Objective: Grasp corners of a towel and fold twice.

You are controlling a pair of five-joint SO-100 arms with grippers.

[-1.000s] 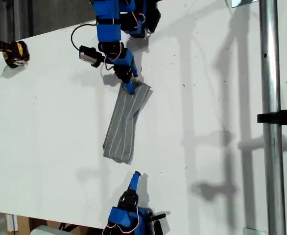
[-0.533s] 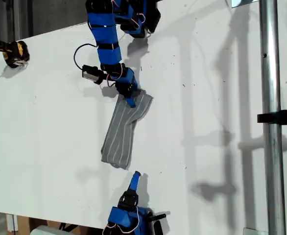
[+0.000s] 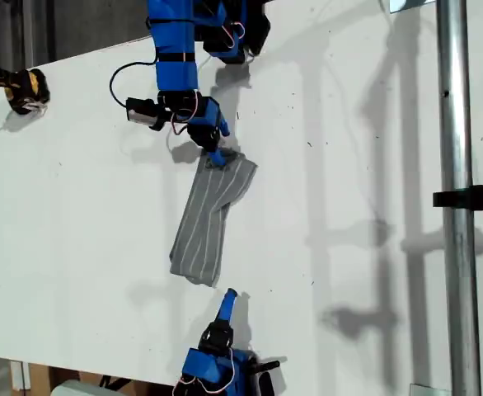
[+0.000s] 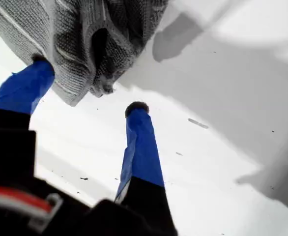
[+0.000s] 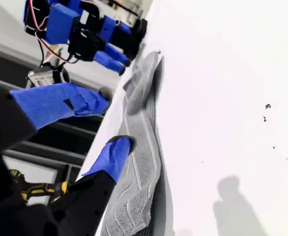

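Note:
The grey striped towel (image 3: 208,214) lies folded into a narrow strip, running diagonally across the middle of the white table (image 3: 349,165). My first gripper (image 3: 217,157) is at the strip's upper end in the exterior view. It stands open there, its blue fingers (image 4: 141,142) apart right at the bunched towel (image 4: 85,34) corner, gripping nothing. My second gripper (image 3: 229,295) sits just below the strip's lower end, near the table's bottom edge in the exterior view. The second wrist view shows it (image 5: 114,118) open, with the towel (image 5: 144,162) beside one finger.
A yellow and black tool (image 3: 23,89) lies at the exterior view's left edge. A metal pole (image 3: 456,206) with a black clamp (image 3: 480,198) runs down the exterior view's right side. The first arm's base (image 3: 217,29) stands at the top.
The first arm pushed the towel slightly toward the exterior view's lower left, then drew back a little to its upper end. The second arm has not moved.

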